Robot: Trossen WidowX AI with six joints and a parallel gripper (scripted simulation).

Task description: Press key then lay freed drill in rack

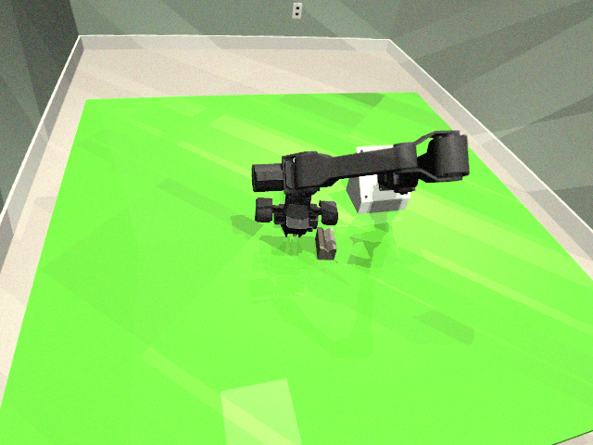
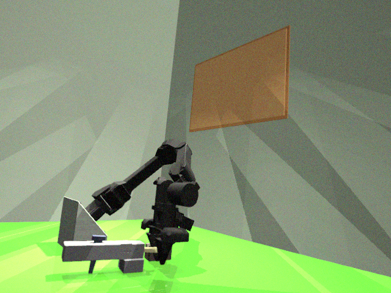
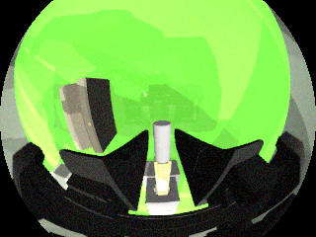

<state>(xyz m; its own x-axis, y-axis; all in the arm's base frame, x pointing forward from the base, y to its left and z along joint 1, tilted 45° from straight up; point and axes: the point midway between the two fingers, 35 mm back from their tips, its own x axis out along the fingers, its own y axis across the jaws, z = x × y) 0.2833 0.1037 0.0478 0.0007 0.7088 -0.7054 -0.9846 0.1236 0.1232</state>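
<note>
The grey housing (image 2: 104, 251) (image 3: 163, 204) lies horizontally. The blue-capped key (image 2: 98, 238) sits in it, its dark lower end showing beneath. The drill (image 2: 151, 249) (image 3: 162, 143) sticks out of the housing's end, with a yellow section and a grey cylindrical end. My gripper (image 1: 293, 235) (image 2: 162, 260) (image 3: 162, 130) points down at the drill. Its fingers are partly open, one on each side of the drill, with a narrow gap visible on both sides. The rack (image 1: 325, 245) (image 3: 89, 115), a grooved grey-brown block, stands beside the gripper. The drill and key are hidden in the top view.
A white and grey stand (image 1: 361, 203) with a slanted side (image 2: 85, 223) stands behind the housing, under my arm. A small grey block (image 2: 132, 265) is under the housing's drill end. The green mat (image 1: 144, 297) has a raised rim beyond it. An orange panel (image 2: 239, 82) is on the wall.
</note>
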